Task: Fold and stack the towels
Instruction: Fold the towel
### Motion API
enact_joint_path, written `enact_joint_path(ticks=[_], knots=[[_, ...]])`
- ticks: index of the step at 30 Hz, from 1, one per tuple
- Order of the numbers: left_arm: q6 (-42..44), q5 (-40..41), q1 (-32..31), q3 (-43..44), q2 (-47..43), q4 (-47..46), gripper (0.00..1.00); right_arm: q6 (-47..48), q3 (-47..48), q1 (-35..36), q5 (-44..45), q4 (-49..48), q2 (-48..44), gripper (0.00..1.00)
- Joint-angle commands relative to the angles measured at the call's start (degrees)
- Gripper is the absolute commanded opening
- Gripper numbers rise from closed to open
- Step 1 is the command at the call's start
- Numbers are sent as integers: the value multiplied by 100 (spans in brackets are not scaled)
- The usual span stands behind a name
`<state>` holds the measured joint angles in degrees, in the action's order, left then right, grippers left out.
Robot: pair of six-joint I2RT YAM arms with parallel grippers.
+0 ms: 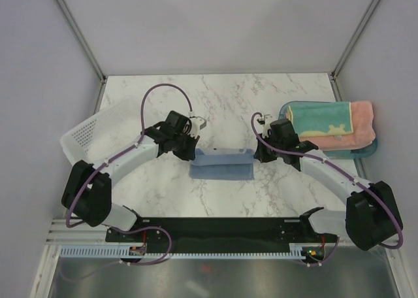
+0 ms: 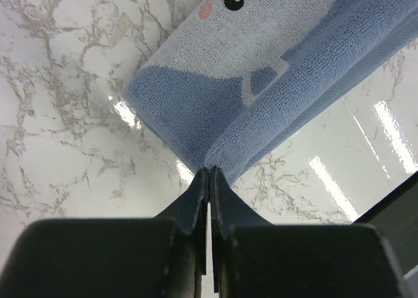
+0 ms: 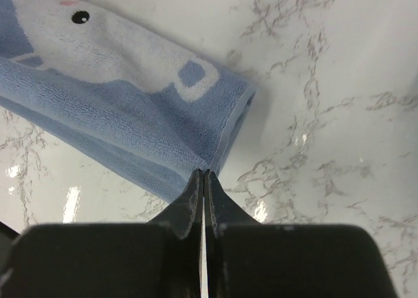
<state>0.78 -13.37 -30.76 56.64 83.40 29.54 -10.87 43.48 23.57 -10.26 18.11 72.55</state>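
- The small blue-grey towel (image 1: 222, 165) sat at the middle of the marble table (image 1: 222, 102). It was doubled over and stretched as a short band between the two claws.
- The left gripper (image 2: 208, 174) had its jaws pressed together, with almost no gap. It pinched the towel's 9 o'clock end at the corner where the folded layers met.
- The right gripper (image 3: 204, 175) was closed just as tightly on the 3 o'clock end, also at the very corner of the fold.
- In the wrist views the towel's hemmed edges ran away from each set of fingertips. Whether its lower edge rested on the marble could not be told.
- Bare marble lay open from the towel toward 12 o'clock, as far as the table's far edge and the back wall.
- A narrower strip of marble lay toward 6 o'clock, ending at the black base plate (image 1: 215, 229) that carried the arms.
- The white perforated basket (image 1: 88, 134) lay tilted at 9 o'clock, against the table's left edge and behind the left arm.
- The teal tray (image 1: 369, 151) lay at 3 o'clock, against the right edge.
- On the tray, the pale-yellow-and-teal towel (image 1: 320, 123) lay folded on top of the salmon-pink towel (image 1: 363, 123). Both were well apart from the blue-grey one.
- The blue-grey towel bore a pale cartoon figure with a black dot eye and a pink cheek spot, seen in both wrist views.
- The yellow-and-teal towel showed a pale-yellow shape on teal.
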Motion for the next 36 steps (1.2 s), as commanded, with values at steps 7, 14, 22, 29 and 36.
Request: enact_joint_path(ticks=[7,14,22,29,36], knots=[[-341,528,-255,-250,-139,210,2,-565,-648,244,-186,-202,-497,0],[-455,590,-334,-311,-96,315,2,-819,-833,367,-275,-352,-724,0],[-543,440,-422,-312,71,377,2,-1110,-1167,455,-196,-554,-735,0],[-535,-25,-439,-206,344,561,6,-1224,-1237,464,-2,-528,-637,4],[-570,44,-448,-101,423,825,28,-1347,-1219,473,112,-352,-725,22]])
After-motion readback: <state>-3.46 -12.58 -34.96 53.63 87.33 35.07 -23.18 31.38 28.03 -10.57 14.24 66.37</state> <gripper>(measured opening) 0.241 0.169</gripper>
